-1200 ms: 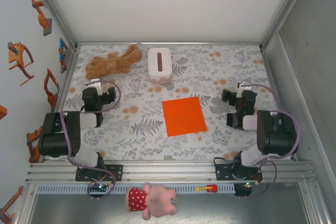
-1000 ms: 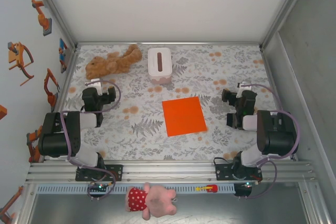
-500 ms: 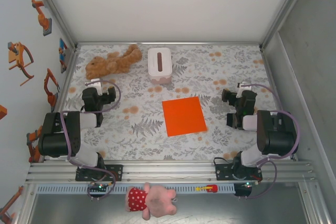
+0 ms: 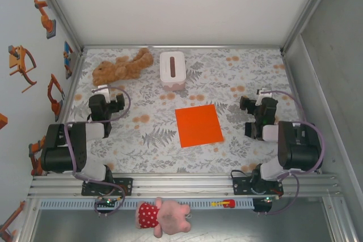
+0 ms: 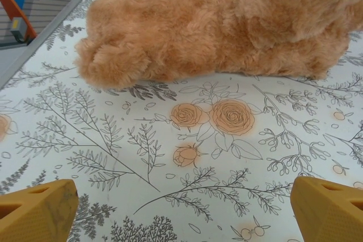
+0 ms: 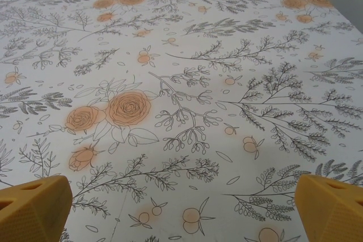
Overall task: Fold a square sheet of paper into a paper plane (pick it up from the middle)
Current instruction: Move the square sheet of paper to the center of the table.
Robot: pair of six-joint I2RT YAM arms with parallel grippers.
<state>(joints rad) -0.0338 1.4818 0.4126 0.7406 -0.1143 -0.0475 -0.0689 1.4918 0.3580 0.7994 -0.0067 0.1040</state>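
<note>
Still idle | change: none; flat square bright-orange paper sheet (image 4: pixel 198 126) lies untouched between my arms | left gripper (image 4: pixel 109 97) and right gripper (image 4: pixel 258 102) both spread, empty | folding not begun

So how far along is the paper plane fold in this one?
Done: nothing yet. The square sheet of paper lies flat on the floral table, with no fold showing. In hand: nothing. The left gripper is open over the cloth near the brown teddy bear, and the right gripper is open over the cloth too, both apart from the sheet. Left: picking the sheet up from its middle, then every fold.
</note>
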